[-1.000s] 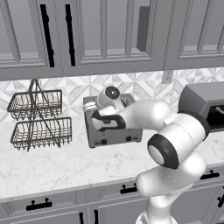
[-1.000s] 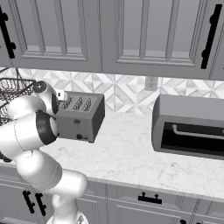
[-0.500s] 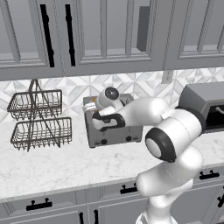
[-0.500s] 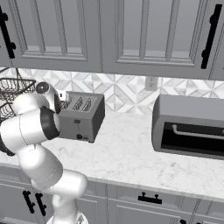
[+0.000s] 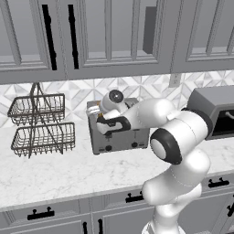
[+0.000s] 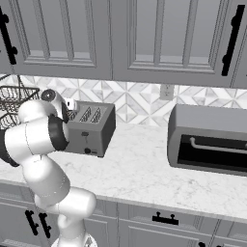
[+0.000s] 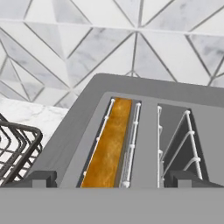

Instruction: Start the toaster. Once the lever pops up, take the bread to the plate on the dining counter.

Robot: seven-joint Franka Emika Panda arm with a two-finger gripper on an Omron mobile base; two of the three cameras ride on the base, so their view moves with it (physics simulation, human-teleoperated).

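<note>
The arm's own links hide much of the toaster (image 5: 119, 139) in the left base view, and the hand blocks its left slots. In the hand view the bread (image 7: 109, 144) sits edge-on, sunk in a slot of the toaster. The gripper (image 5: 95, 111) hangs over the toaster's left end; its fingers (image 7: 41, 178) stand apart, one on either side of the slots. Compared with half a second ago, the elbow has risen slightly; the toaster is unmoved.
</note>
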